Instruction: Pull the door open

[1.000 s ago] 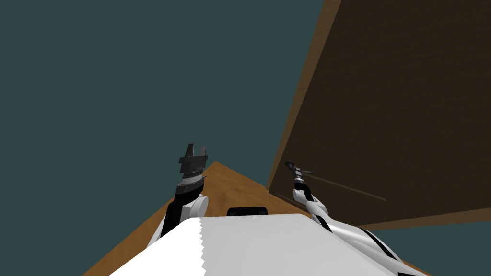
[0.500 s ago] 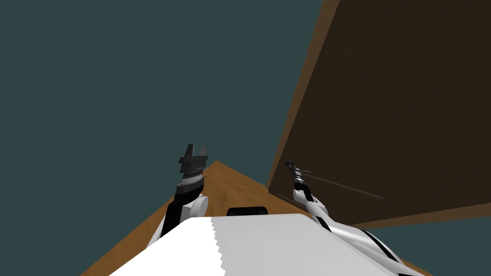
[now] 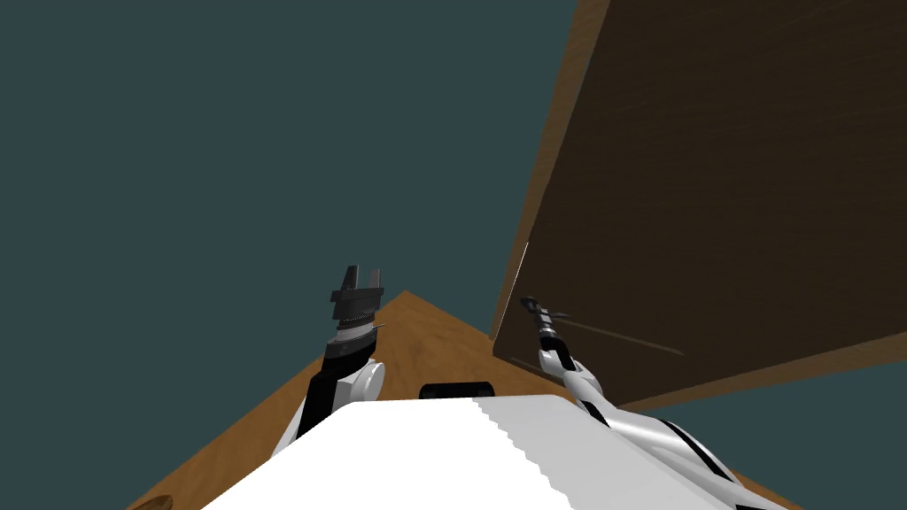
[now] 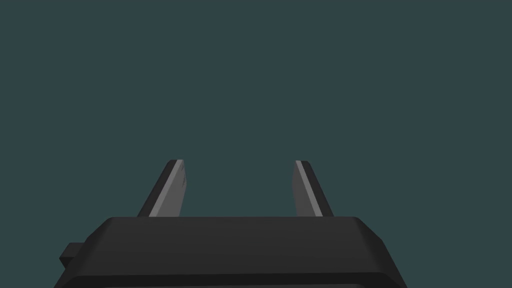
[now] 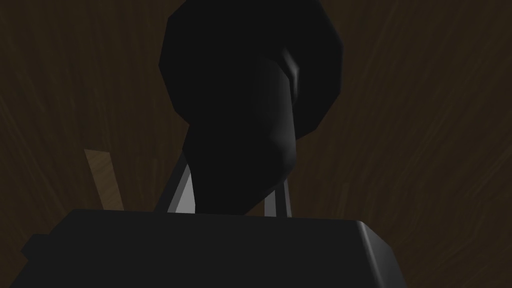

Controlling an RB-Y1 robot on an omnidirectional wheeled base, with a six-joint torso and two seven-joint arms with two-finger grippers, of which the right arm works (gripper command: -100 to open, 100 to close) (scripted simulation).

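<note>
A dark brown door (image 3: 726,177) fills the right of the head view, its lighter brown edge (image 3: 551,150) facing me. My right gripper (image 3: 534,308) reaches to the door's low left corner and is at the dark handle (image 3: 530,303). In the right wrist view that black rounded handle (image 5: 250,100) stands between the fingers (image 5: 182,196), which press its sides against the dark door face (image 5: 425,125). My left gripper (image 3: 363,273) is held up left of the door, before the teal wall, open with nothing between its fingers (image 4: 172,187).
A teal wall (image 3: 221,133) covers the left and centre. Brown wooden floor (image 3: 416,345) runs in a wedge between wall and door. A small brown thing (image 3: 152,505) peeks in at the bottom left edge.
The door's free edge has swung a little to the left, toward me, with the right gripper still on the handle. The view shifted slightly. The left arm has not moved.
</note>
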